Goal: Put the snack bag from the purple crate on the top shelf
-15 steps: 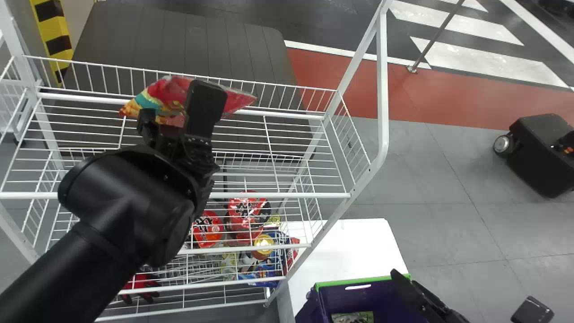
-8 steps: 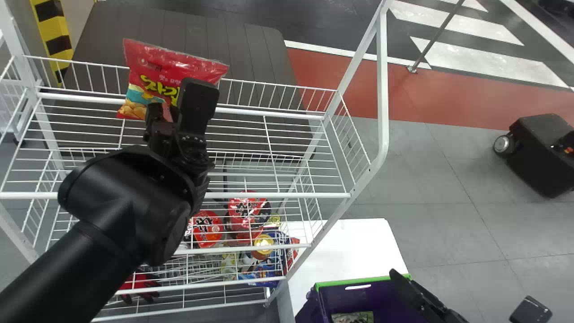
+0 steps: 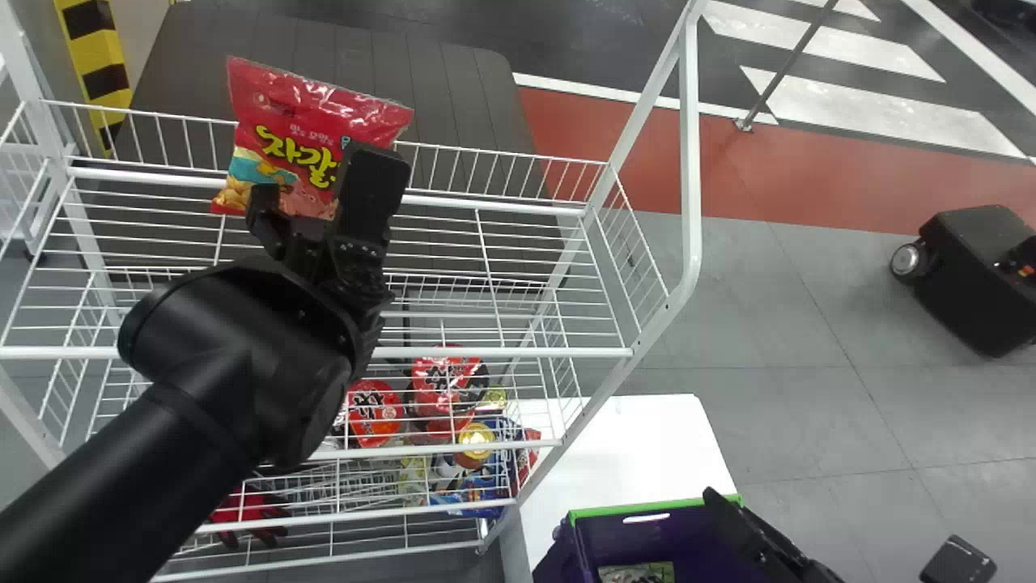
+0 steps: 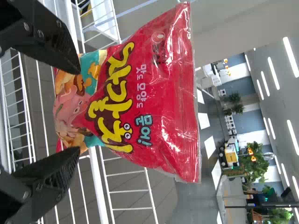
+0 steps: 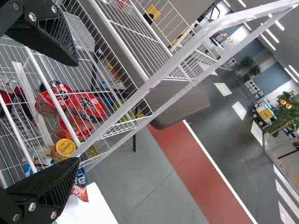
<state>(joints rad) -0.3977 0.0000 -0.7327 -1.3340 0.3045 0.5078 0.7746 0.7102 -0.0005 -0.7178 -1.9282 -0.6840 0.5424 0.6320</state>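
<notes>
The red snack bag (image 3: pixel 316 121) stands nearly upright at the back rail of the white rack's top shelf (image 3: pixel 518 209) in the head view. My left gripper (image 3: pixel 322 180) is at its lower part, fingers spread. In the left wrist view, the bag's front (image 4: pixel 140 93) faces the camera, and its lower end lies between and just beyond the open fingers of my left gripper (image 4: pixel 76 111). Over the purple crate (image 3: pixel 655 530) my right gripper (image 3: pixel 842 534) is parked open; the right wrist view has its gripper (image 5: pixel 77 111) with nothing between the fingers.
Red-lidded cups (image 3: pixel 376 413) and other packs lie on a lower shelf. The rack's slanted right post (image 3: pixel 688 162) rises beside the top shelf. A white table (image 3: pixel 631 453) adjoins the crate, and a dark grey surface (image 3: pixel 340 89) extends behind the rack.
The bag has swung from tilted, with its front foreshortened, to nearly upright. My left gripper's fingers have spread since half a second ago, and its arm has shifted slightly right. The right arm has stayed put.
</notes>
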